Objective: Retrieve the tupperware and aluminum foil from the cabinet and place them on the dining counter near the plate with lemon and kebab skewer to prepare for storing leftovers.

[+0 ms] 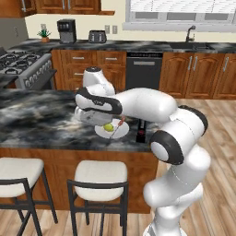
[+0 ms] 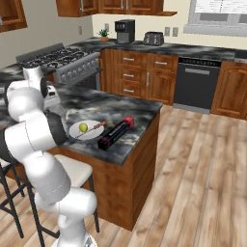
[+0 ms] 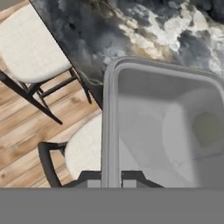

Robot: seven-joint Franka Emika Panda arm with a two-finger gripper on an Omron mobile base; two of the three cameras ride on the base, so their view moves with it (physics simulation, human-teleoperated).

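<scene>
Gripper [image 3: 111,178] was clamped on one wall of the tupperware [image 3: 166,131]: the rim ran straight down between the two finger tips. In the hand view the tub hung over the near edge of the dining counter [image 3: 144,30], its translucent floor letting the plate and a dim yellowish spot show through.

In the left base view the tub [image 1: 90,116] sat tucked under the hand, just above and to the left of the plate [image 1: 103,132], partly overlapping it. The lemon [image 1: 108,127] lay on the plate with the kebab skewer [image 1: 119,125] slanting beside it.

Aluminum foil [image 2: 116,132] lay flat on the marble just right of the plate [image 2: 83,133], red end pointing away from the stools, near but apart from the plate.

Two pale-cushioned stools [image 1: 100,174] stood below the counter edge, one directly under the tub in the hand view [image 3: 85,148].

Further off: stove [image 1: 23,64], coffee maker [image 1: 67,31], toaster [image 1: 97,36], small potted plant [image 1: 44,34], dishwasher [image 1: 144,69], sink faucet [image 1: 189,32]. None crowded the plate; the arm's own forearm screened part of the counter.
</scene>
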